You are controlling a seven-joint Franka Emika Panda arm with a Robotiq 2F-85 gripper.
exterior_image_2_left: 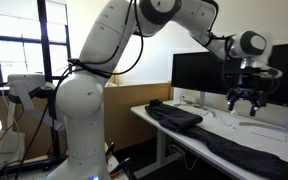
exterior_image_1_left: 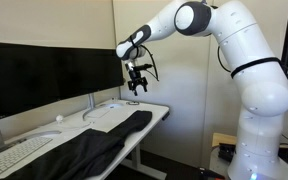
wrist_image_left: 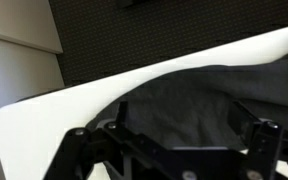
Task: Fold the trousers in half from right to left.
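The black trousers (exterior_image_1_left: 94, 148) lie long and wrinkled along the white desk (exterior_image_1_left: 156, 109). In an exterior view they show with one end bunched near the desk's end (exterior_image_2_left: 176, 115). My gripper (exterior_image_1_left: 136, 88) hangs in the air well above the other end of the trousers, also seen in an exterior view (exterior_image_2_left: 243, 100). Its fingers are spread apart and hold nothing. In the wrist view the two fingers (wrist_image_left: 174, 128) frame the dark cloth (wrist_image_left: 179, 100) far below, with the white desk edge (wrist_image_left: 74, 100) beside it.
Two black monitors (exterior_image_1_left: 44, 75) stand along the back of the desk. A white keyboard (exterior_image_1_left: 19, 152) and a small white ball (exterior_image_1_left: 58, 118) lie by them. A white trackpad lies next to the trousers. A grey partition wall stands behind the desk.
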